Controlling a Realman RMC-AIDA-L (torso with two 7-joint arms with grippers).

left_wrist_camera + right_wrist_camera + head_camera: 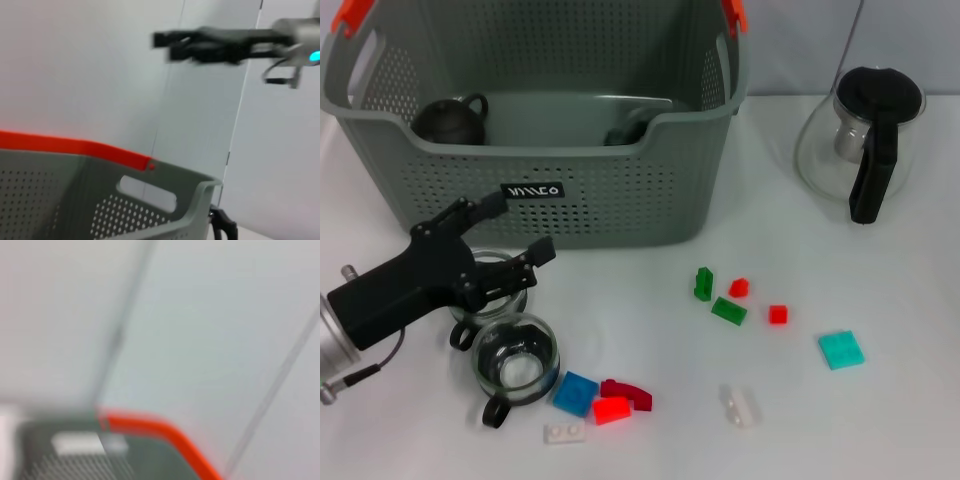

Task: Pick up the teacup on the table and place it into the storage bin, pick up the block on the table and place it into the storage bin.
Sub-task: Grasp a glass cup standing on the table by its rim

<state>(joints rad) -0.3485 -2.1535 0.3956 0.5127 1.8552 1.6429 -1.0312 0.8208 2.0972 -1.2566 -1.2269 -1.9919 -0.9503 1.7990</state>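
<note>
The grey-green storage bin (620, 205) stands at the back left, with orange-red clips and a black label. It also shows in the left wrist view (100, 200) and the right wrist view (75, 460). A dark cup (450, 120) lies inside it. Two glass teacups stand in front of the bin, one (498, 285) under my left gripper (515, 230) and one (515, 360) nearer me. My left gripper is open and empty just above the farther cup. Small blocks lie on the table: blue (577, 393), red (612, 409), green (728, 311) and teal (841, 350). My right gripper (200, 45) shows far off in the left wrist view, raised.
A glass teapot (860, 140) with a black lid and handle stands at the back right. More small blocks lie around: white (565, 433), dark red (632, 394), clear (740, 405), red (778, 314), green (703, 284). A second dark item (625, 130) lies in the bin.
</note>
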